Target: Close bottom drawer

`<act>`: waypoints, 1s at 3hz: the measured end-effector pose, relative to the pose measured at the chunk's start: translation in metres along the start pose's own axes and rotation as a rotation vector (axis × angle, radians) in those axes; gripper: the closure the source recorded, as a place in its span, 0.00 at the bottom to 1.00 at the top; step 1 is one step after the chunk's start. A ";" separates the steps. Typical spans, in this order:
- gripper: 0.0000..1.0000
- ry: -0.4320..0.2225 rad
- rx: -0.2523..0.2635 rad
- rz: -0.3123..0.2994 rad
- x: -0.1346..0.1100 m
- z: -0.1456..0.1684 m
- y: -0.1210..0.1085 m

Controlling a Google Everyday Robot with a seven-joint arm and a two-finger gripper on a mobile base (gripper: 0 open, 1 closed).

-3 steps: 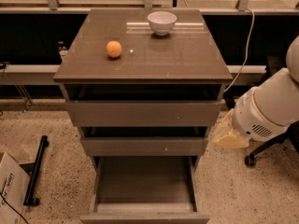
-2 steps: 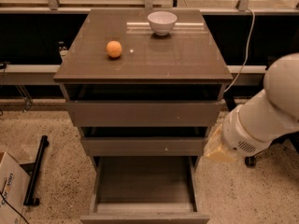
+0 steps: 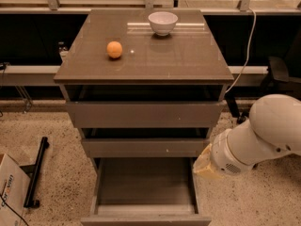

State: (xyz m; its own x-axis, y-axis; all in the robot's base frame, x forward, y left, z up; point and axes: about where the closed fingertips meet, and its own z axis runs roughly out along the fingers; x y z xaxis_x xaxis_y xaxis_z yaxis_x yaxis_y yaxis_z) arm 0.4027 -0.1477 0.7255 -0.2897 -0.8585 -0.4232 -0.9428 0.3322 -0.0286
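Observation:
The bottom drawer is the lowest of three taupe drawers and is pulled far out toward the camera. Its deep grey tray is bare inside, and its plain front runs along the lower edge of the view. My white arm reaches in from the right. My gripper shows as a yellowish end piece at the arm's tip. It sits just right of the open drawer's right side wall, below the middle drawer. Whether it touches the drawer is not clear.
The top drawer and the middle drawer stand slightly out. An orange and a white bowl sit on the cabinet top. A cardboard box and a black floor stand lie left. A cable and a chair are right.
My arm has swung left and down, bringing the gripper end closer to the right side of the open bottom drawer. The drawers have not moved.

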 end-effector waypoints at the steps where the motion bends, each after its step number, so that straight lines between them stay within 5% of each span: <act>1: 1.00 -0.067 -0.037 0.012 0.009 0.034 0.000; 3: 1.00 -0.187 -0.067 0.083 0.029 0.070 -0.004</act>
State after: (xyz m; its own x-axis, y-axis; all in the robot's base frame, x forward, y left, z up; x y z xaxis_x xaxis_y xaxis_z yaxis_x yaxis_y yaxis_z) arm 0.4100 -0.1469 0.6502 -0.3368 -0.7398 -0.5824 -0.9277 0.3666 0.0709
